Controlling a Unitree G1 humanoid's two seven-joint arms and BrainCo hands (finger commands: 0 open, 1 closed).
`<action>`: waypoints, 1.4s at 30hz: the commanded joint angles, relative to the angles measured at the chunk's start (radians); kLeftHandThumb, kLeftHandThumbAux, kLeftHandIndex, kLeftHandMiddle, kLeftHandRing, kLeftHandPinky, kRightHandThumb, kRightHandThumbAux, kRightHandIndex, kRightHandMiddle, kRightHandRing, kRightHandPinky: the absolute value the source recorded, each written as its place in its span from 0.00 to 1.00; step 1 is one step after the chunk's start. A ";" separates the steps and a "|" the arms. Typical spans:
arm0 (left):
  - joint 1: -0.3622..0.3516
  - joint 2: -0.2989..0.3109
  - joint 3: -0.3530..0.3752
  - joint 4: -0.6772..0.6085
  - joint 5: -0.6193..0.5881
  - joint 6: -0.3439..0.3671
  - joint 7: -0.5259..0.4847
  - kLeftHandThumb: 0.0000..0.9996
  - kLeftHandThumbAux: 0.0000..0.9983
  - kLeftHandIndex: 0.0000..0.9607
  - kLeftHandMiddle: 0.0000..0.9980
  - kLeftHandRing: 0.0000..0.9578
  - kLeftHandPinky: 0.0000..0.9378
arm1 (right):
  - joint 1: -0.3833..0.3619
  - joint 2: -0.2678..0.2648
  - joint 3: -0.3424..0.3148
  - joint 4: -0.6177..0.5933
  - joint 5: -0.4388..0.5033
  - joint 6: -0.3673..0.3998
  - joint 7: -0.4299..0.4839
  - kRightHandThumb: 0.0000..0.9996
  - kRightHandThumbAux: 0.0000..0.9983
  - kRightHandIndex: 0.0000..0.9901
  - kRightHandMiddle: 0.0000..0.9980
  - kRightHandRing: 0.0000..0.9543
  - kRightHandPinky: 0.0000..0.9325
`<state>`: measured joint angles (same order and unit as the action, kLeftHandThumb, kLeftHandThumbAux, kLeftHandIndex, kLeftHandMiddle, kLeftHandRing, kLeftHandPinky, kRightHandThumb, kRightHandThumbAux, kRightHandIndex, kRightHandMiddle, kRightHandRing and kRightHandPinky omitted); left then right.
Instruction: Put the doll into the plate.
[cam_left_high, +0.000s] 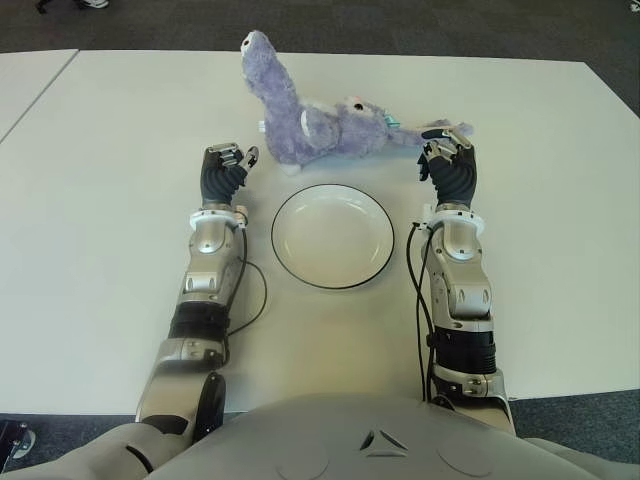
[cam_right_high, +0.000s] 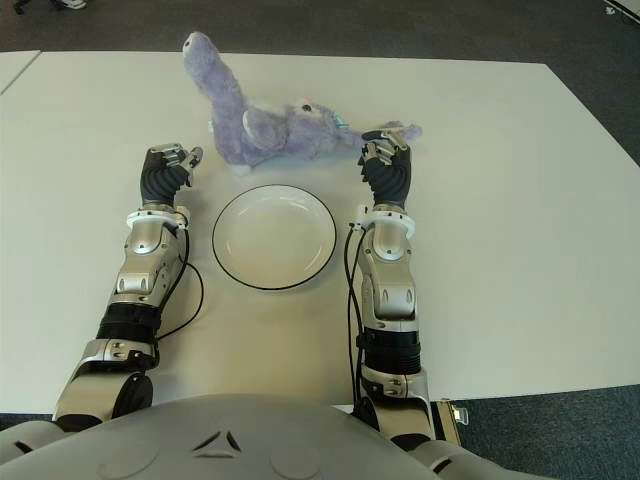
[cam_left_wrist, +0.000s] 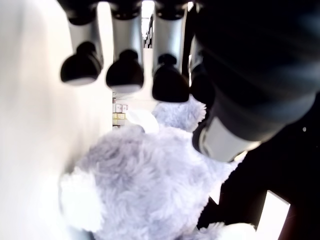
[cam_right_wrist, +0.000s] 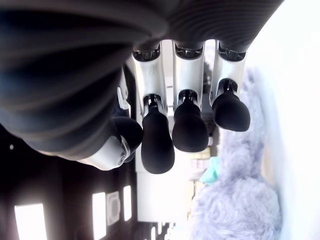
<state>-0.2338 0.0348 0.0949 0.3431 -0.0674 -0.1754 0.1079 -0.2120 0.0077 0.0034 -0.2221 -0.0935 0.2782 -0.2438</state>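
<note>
In the left eye view, a white plate (cam_left_high: 333, 236) with a dark rim sits on the white table (cam_left_high: 120, 130), and it has nothing in it. The doll (cam_left_high: 320, 125) is a fluffy purple toy, and it lies on the table just behind the plate, on the far side from the robot. One long fuzzy part of the doll sticks up and away from the plate. The left hand (cam_left_high: 228, 165) shows to the left of the plate, near the doll's left end but not touching it. The right hand (cam_left_high: 447, 152) shows to the right of the plate, at the doll's right tip, and I cannot tell if they touch. In the right eye view, the same things show: the doll (cam_right_high: 270, 125) lies behind the plate (cam_right_high: 274, 236), with one hand on each side of the plate. In the left wrist view, the left hand's fingers (cam_left_wrist: 125, 75) hang loose with black tips, a little bent, and they hold nothing. The purple doll (cam_left_wrist: 145, 190) shows close past those fingers. In the right wrist view, the right hand's fingers (cam_right_wrist: 190, 127) are loose too, with a gap under them, and they hold nothing. The doll's fur (cam_right_wrist: 240, 200) shows just past those fingers.
</note>
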 joint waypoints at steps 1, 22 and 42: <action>0.104 -0.040 -0.009 0.081 0.005 -0.004 -0.006 0.40 0.78 0.80 0.84 0.88 0.87 | -0.024 -0.029 0.033 0.045 -0.070 -0.043 0.004 0.78 0.70 0.42 0.63 0.75 0.77; 0.095 -0.047 -0.010 0.100 0.012 -0.012 0.002 0.41 0.78 0.81 0.85 0.88 0.88 | -0.086 -0.236 0.156 0.173 -0.370 -0.229 0.054 0.83 0.68 0.39 0.50 0.51 0.49; 0.070 -0.051 -0.002 0.157 -0.005 -0.062 -0.006 0.40 0.79 0.81 0.83 0.87 0.86 | -0.166 -0.372 0.211 0.265 -0.484 -0.344 0.155 0.60 0.46 0.22 0.35 0.37 0.39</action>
<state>-0.2704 0.0312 0.0963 0.4290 -0.0691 -0.2351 0.1081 -0.3563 -0.3395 0.1958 0.0199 -0.5468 -0.0467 -0.1134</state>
